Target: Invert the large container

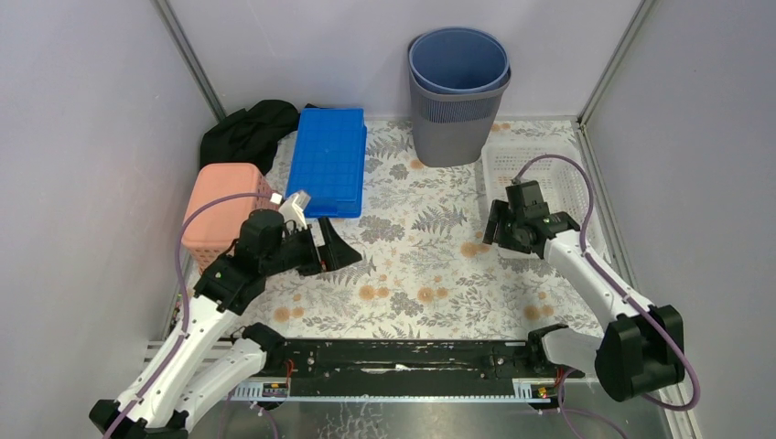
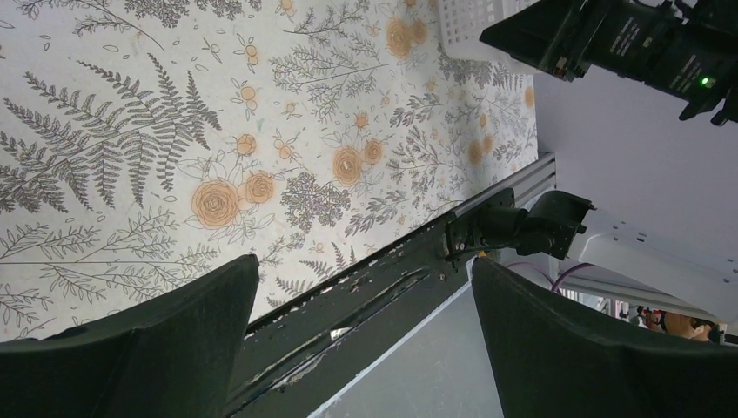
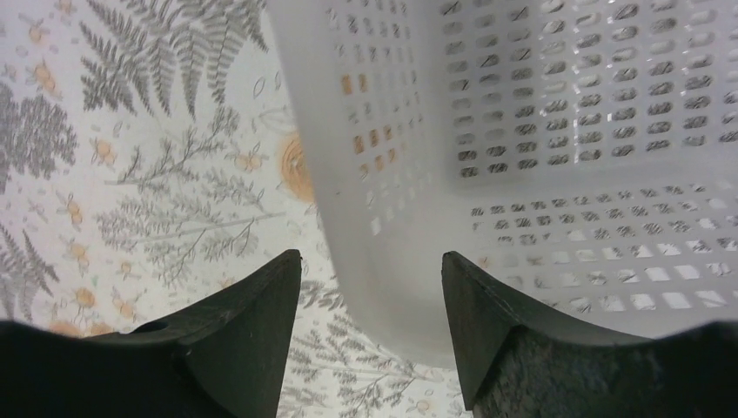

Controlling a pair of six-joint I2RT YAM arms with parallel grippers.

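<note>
Black fingers [image 3: 252, 331] of the right pincer [image 3: 370, 261] stand spread wide at the near corner of the large white perforated plastic basket [image 3: 392, 174]. One finger hangs outside the wall over the fern-and-flower printed tabletop [image 3: 157, 174], while the other sits on the basket's side. The corner wall drops into the gap between them. Whether either finger touches the plastic cannot be told, and nothing is pinched. From above, the right pincer [image 1: 491, 225] sits at the basket's [image 1: 552, 174] near left edge. The basket stands upright with its open side up, along the right side of the tabletop [image 1: 430, 265].

Across the tabletop, the left pincer [image 1: 340, 251] is also spread wide and holds nothing. It is turned on its side and hovers above the print. Its own camera shows the two dark fingers [image 2: 174, 340] well apart, with the left pincer [image 2: 365, 270] framing bare tabletop [image 2: 130, 157] and the black mounting rail [image 2: 348, 305] at the near edge.

Just beyond the left pincer lies a flat blue ribbed plastic tray [image 1: 329, 160]. Just beside its wrist, to the outside, stands a pink plastic basket [image 1: 224, 206]. Behind that is a heap of black cloth [image 1: 247, 128]. Well beyond both pincers, against the back wall, a grey ribbed plastic bin [image 1: 453, 119] stands upright with a blue bin [image 1: 458, 59] nested inside it.
</note>
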